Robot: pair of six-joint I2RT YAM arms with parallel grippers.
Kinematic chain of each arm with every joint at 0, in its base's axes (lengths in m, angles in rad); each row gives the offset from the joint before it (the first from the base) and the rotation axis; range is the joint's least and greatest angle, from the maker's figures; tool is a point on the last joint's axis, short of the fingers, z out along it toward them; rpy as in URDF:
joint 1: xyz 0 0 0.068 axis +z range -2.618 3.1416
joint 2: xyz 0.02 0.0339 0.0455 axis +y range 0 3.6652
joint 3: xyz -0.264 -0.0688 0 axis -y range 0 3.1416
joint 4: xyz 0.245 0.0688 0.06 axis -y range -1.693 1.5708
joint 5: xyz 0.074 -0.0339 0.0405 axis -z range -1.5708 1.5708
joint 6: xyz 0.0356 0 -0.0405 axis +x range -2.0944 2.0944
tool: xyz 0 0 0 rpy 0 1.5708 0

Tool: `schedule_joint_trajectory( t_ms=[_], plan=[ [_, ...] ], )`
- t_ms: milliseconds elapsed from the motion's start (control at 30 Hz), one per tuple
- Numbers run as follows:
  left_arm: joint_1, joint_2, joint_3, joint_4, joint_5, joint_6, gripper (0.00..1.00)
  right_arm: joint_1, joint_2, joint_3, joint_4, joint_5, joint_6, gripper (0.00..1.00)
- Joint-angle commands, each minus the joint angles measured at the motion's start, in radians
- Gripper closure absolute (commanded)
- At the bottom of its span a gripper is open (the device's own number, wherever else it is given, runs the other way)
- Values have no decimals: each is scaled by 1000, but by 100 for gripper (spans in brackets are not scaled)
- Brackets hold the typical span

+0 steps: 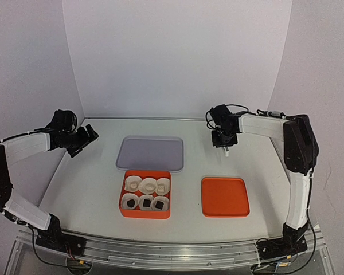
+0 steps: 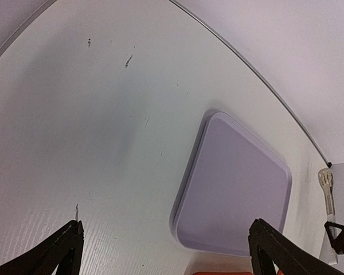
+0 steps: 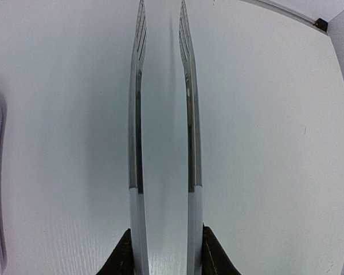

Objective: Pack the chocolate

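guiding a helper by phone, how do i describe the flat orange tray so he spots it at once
On the white table, look to the near side of the lavender tray. Two orange things sit side by side; the flat orange tray is the right-hand one. Unlike the orange box on its left, it holds no paper cups.

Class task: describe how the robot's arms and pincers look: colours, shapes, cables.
The left arm and right arm have white tubular links between black joint housings. Thin black cables loop by the right wrist. The left pincer and right pincer are black; the left's fingers taper to points.
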Motion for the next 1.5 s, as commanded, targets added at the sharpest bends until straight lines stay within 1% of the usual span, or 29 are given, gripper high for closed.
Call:
schedule_joint_trajectory(
  t_ms=[0,200,433,533,633,667,700,767,800,900,967,1067,1167,1333,1467],
  plan=[
    [-3,-15,16,-1,-20,-10,0,-11,46,66,32,18,105,70],
    [-3,-14,14,-1,-17,-11,0,-12,115,78,32,3,167,69],
    [-2,-25,-2,-2,-20,-10,0,-15,181,84,32,-20,218,66],
    [-3,-33,-4,-5,-24,-8,0,-16,197,83,31,-30,229,64],
    [-3,-44,-9,-9,-26,-7,0,-16,200,75,30,-32,239,59],
    [-3,-48,-10,-11,-26,-6,0,-16,199,72,30,-32,240,57],
    [-2,-51,-11,-12,-27,-6,0,-16,197,69,30,-32,242,52],
    [-3,-58,-14,-14,-28,-6,0,-16,190,63,30,-34,243,39],
    [-4,-61,-15,-16,-28,-5,0,-16,184,60,29,-33,245,34],
    [-3,-69,-16,-18,-27,-4,0,-16,162,46,28,-30,238,27],
    [-3,-73,-17,-18,-24,-2,0,-16,139,40,26,-28,227,21],
    [-3,-79,-15,-17,-15,0,0,-16,86,28,23,-30,207,18],
    [-3,-86,-10,-13,-3,5,0,-16,5,-3,16,-48,177,12],
    [-3,-91,5,-12,17,17,0,-16,-174,-124,-9,-116,113,11],
    [-3,-89,12,-1,40,20,0,-18,-330,-229,-119,-178,66,12]
  ],
)
